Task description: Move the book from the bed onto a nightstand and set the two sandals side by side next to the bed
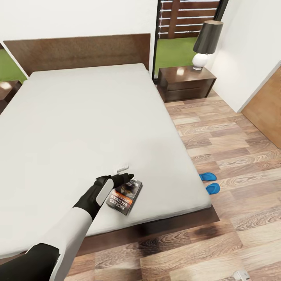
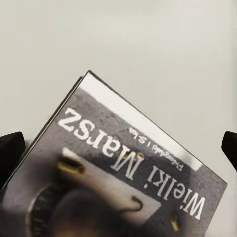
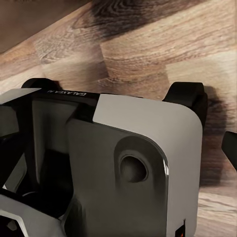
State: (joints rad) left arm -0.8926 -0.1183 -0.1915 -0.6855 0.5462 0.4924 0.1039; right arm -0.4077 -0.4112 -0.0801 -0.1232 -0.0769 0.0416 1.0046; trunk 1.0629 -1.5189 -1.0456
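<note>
Grey mattress [image 1: 86, 128] bears book [image 1: 125, 197]; plank floor [image 1: 234, 156].

Book on the bed, sandals on the floor, nightstand by the headboard.
The book [image 1: 125, 196], dark-covered with an orange band, lay flat near the foot edge of the bed's [image 1: 78, 117] grey mattress. The two blue sandals [image 1: 210, 182] lay close together on the wood floor beside the bed. The dark-brown nightstand [image 1: 186, 82] stood beside the headboard.

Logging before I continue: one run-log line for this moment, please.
left gripper: open, over book | book: on bed | sandals: floor beside bed | nightstand: lamp on top
</note>
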